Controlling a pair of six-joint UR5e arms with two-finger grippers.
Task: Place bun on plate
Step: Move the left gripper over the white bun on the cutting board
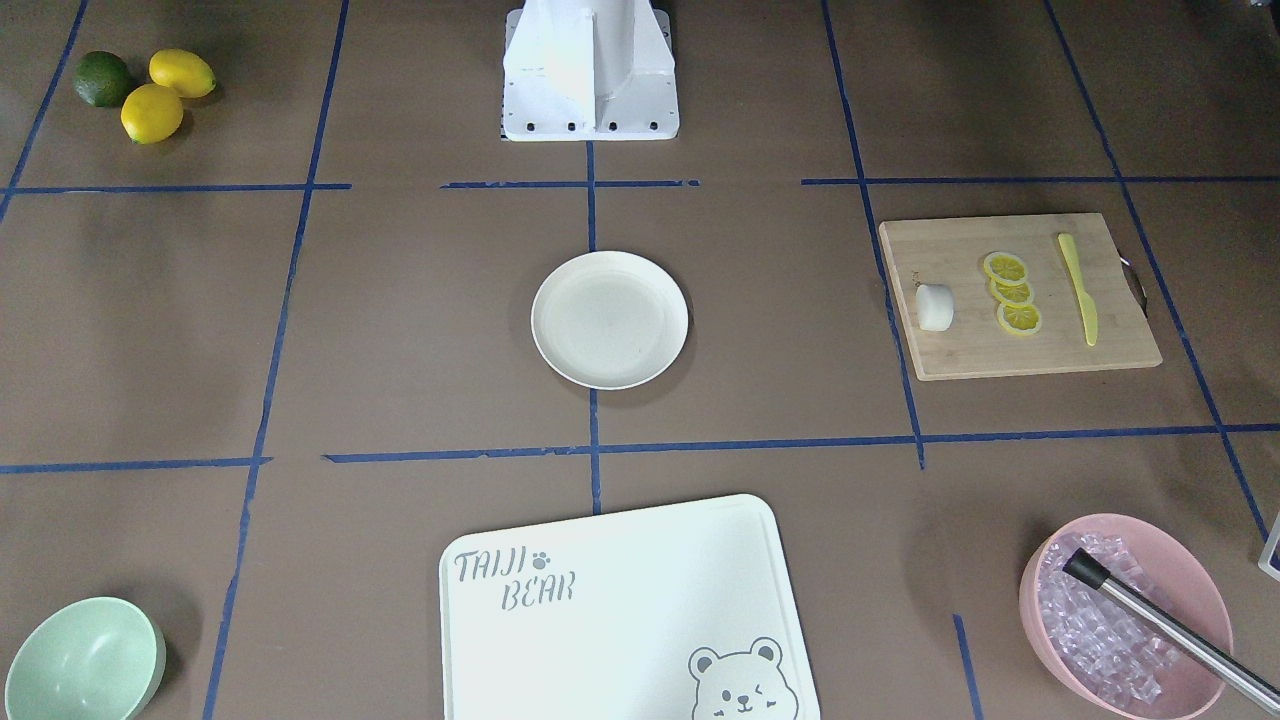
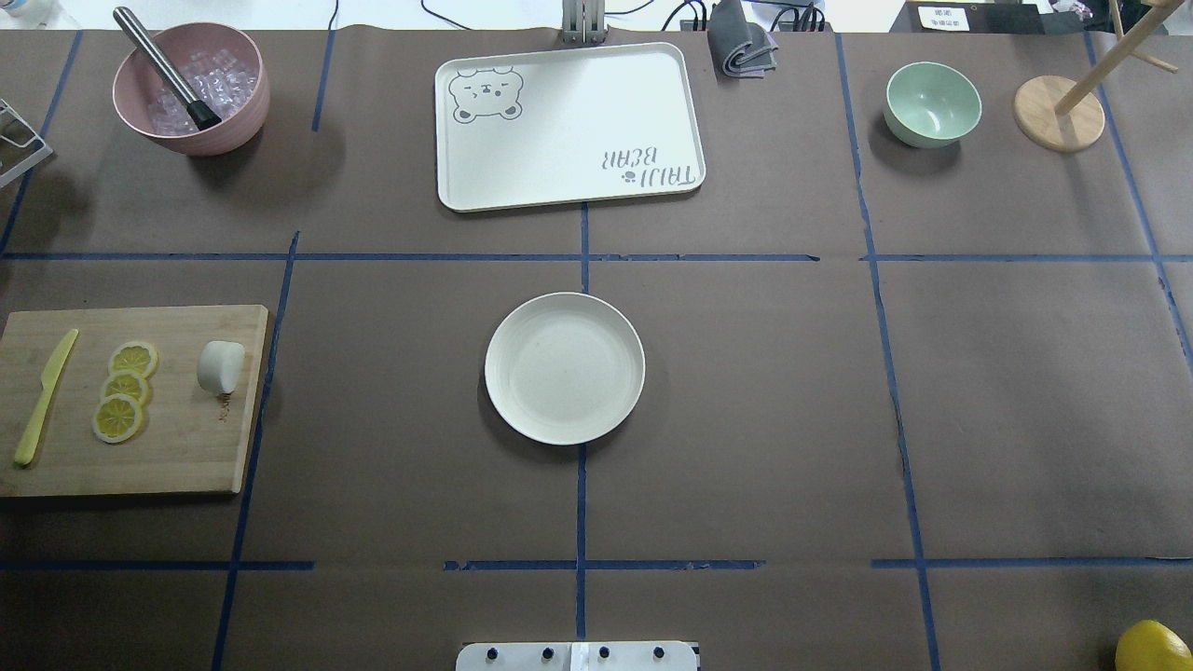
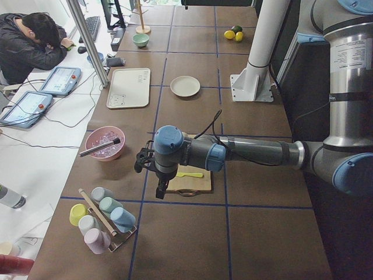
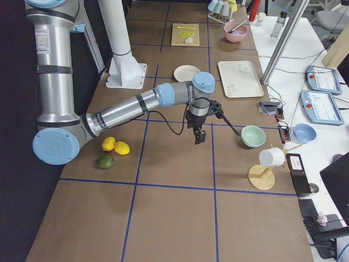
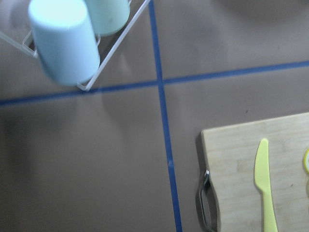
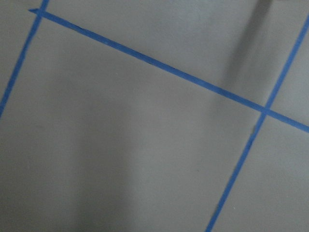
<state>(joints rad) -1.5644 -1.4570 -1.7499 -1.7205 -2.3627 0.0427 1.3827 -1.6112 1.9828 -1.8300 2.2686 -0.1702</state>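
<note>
The bun (image 1: 935,307) (image 2: 221,366) is a small white lump on a wooden cutting board (image 2: 186,447), beside the lemon slices (image 2: 123,390). At the table's centre sits the round cream plate (image 1: 610,319) (image 2: 564,368) with nothing on it. My left gripper (image 3: 160,189) shows only in the exterior left view, hanging high over the board's outer end; whether it is open or shut I cannot tell. My right gripper (image 4: 199,136) shows only in the exterior right view, above bare table well away from the plate (image 4: 187,72); it is open. Neither wrist view shows fingers.
A yellow knife (image 2: 42,396) lies on the cutting board. A pink bowl of ice (image 2: 191,89), the bear-printed board (image 2: 569,126) and a mint bowl (image 2: 932,102) line the far side. Lemons and a lime (image 1: 145,90), a cup rack (image 3: 102,219) and a person (image 3: 29,46) are nearby.
</note>
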